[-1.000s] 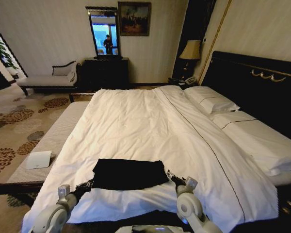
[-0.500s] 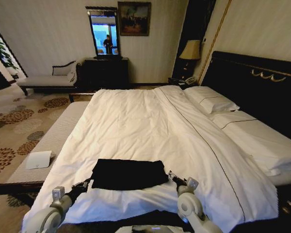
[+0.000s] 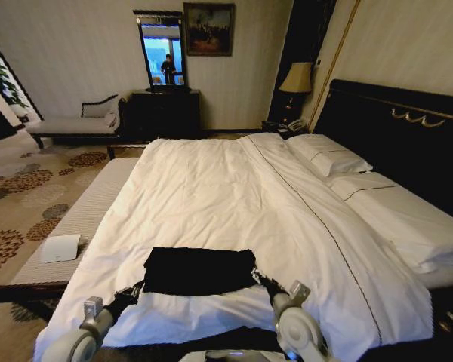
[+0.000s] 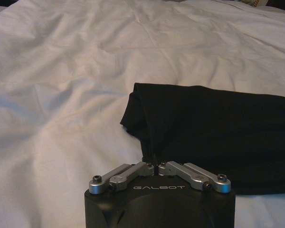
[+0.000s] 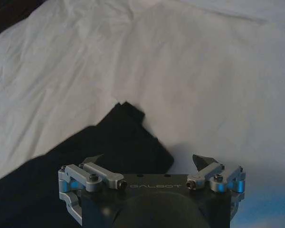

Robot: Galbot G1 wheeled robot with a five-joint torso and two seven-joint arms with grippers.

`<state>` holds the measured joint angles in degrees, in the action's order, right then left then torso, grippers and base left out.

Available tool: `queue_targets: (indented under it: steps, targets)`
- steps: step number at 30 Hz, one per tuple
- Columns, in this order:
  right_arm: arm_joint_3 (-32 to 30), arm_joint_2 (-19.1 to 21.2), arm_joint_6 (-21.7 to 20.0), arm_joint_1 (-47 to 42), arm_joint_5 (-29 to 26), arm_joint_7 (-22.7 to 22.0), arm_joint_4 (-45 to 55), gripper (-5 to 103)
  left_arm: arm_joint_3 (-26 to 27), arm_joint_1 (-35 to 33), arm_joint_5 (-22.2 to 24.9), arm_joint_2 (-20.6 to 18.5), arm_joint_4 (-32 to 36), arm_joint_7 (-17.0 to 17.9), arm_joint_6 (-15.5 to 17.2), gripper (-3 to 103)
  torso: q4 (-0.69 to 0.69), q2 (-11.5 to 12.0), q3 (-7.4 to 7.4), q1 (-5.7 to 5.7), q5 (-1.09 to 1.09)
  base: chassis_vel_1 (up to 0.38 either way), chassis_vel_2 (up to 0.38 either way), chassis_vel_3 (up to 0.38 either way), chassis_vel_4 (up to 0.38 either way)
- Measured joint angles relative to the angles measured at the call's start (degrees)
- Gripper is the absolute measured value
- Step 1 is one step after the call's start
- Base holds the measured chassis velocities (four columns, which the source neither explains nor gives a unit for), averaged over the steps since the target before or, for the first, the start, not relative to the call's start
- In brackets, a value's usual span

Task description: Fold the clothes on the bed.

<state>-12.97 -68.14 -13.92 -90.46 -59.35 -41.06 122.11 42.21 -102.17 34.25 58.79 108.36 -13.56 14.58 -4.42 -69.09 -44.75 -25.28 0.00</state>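
Closing together at the tips, the left pincer [image 4: 155, 167] is seen at the near left corner of the folded black soft-fabric T-shirt [image 3: 199, 271]; whether cloth is pinched between the tips cannot be told. The right pincer [image 5: 149, 164] is held with its fingers spread apart, just over the shirt's near right corner, with nothing gripped between them. In the head view both are placed at the shirt's near corners, the left pincer [image 3: 132, 289] at one end and the right pincer [image 3: 266, 283] at the other. The shirt is laid as a flat rectangular bundle on the white duvet of the large dark-framed bed [image 3: 234, 188], close to the edge nearest the robot.
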Motion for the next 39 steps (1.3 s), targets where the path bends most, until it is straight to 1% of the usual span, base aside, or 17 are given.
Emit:
queue_targets:
  steps: [4,6,7,8,10,12,13,14,15,18,20,21,23,25,26,30,39]
  targets:
    - [0.38,0.18,-0.44,-0.08,-0.77,0.01,-0.06,102,0.19,-0.17,-0.45,-0.19,-0.78,-0.53,-0.75,0,0.00,0.00,0.00,0.00,0.00,0.000,0.000,0.000,0.000]
    - [0.37,-0.02,-0.45,0.53,-1.39,0.00,-0.67,92,0.24,-0.27,-0.60,-0.22,-0.92,-0.66,-1.06,0,0.00,0.00,0.00,0.00,0.00,0.000,0.000,0.000,0.000]
    - [0.34,-0.13,-0.42,0.73,-1.70,0.00,-0.84,92,0.24,-0.29,-0.61,-0.23,-0.92,-0.69,-1.13,0,0.00,0.00,0.00,0.00,0.00,0.000,0.000,0.000,0.000]
    - [0.18,-0.47,-0.25,1.17,-2.77,-0.02,-1.19,82,0.25,-0.36,-0.62,-0.29,-0.90,-0.75,-1.26,0,0.00,0.00,0.00,0.00,0.00,0.000,0.000,0.000,0.000]
    - [0.11,-0.71,-0.09,1.33,-3.40,-0.04,-1.32,82,0.25,-0.41,-0.66,-0.34,-0.86,-0.76,-1.36,0,0.00,0.00,0.00,0.00,0.00,0.000,0.000,0.000,0.000]
    - [0.10,-1.10,0.25,1.45,-3.95,-0.04,-1.39,71,0.25,-0.47,-0.73,-0.43,-0.77,-0.78,-1.49,0,0.00,0.00,0.00,0.00,0.00,0.000,0.000,0.000,0.000]
    - [0.08,-1.33,0.46,1.47,-4.11,-0.04,-1.42,71,0.25,-0.50,-0.74,-0.53,-0.70,-0.78,-1.58,0,0.00,0.00,0.00,0.00,0.00,0.000,0.000,0.000,0.000]
    - [0.06,-1.64,0.83,1.51,-4.23,-0.02,-1.44,60,0.25,-0.50,-0.74,-0.65,-0.59,-0.79,-1.68,0,0.00,0.00,0.00,0.00,0.00,0.000,0.000,0.000,0.000]
    - [0.05,-1.75,0.99,1.53,-4.23,0.04,-1.44,55,0.25,-0.49,-0.74,-0.71,-0.57,-0.79,-1.72,0,0.00,0.00,0.00,0.00,0.00,0.000,0.000,0.000,0.000]
    - [0.04,-1.90,1.34,1.58,-4.23,0.38,-1.45,49,0.24,-0.36,-0.74,-0.76,-0.54,-0.79,-1.80,0,0.00,0.00,0.00,0.00,0.00,0.000,0.000,0.000,0.000]
    - [0.02,-1.97,1.52,1.59,-4.23,0.58,-1.44,38,0.19,-0.26,-0.80,-0.76,-0.53,-0.78,-1.87,0,0.00,0.00,0.00,0.00,0.00,0.000,0.000,0.000,0.000]
    - [0.02,-1.97,1.52,1.59,-4.23,0.58,-1.44,38,0.19,-0.26,-0.80,-0.76,-0.53,-0.78,-1.87,0,0.00,0.00,0.00,0.00,0.00,0.000,0.000,0.000,0.000]
    - [-0.01,-1.99,1.58,1.53,-4.23,0.63,-1.37,32,0.18,-0.20,-0.92,-0.76,-0.54,-0.78,-1.97,0,0.00,0.00,0.00,0.00,0.00,0.000,0.000,0.000,0.000]
    - [-0.05,-1.92,1.62,1.41,-4.30,0.63,-1.31,22,0.19,-0.14,-1.00,-0.76,-0.59,-0.78,-2.06,0,0.00,0.00,0.00,0.00,0.00,0.000,0.000,0.000,0.000]
    - [-0.05,-1.92,1.62,1.41,-4.30,0.63,-1.31,22,0.19,-0.14,-1.00,-0.76,-0.59,-0.78,-2.06,0,0.00,0.00,0.00,0.00,0.00,0.000,0.000,0.000,0.000]
    - [-0.62,-1.78,1.88,1.67,-4.52,0.81,-1.59,2,0.51,-0.72,-1.67,-1.27,-0.53,-1.59,-2.54,0,0.00,0.00,0.00,0.00,0.00,0.000,0.000,0.000,0.000]
    - [-1.71,-1.09,2.05,2.29,-4.62,1.59,-3.93,0,1.61,-3.57,-3.59,-4.02,-0.55,-5.80,-4.59,0,0.00,0.00,0.00,0.00,0.01,0.000,0.000,0.000,0.000]
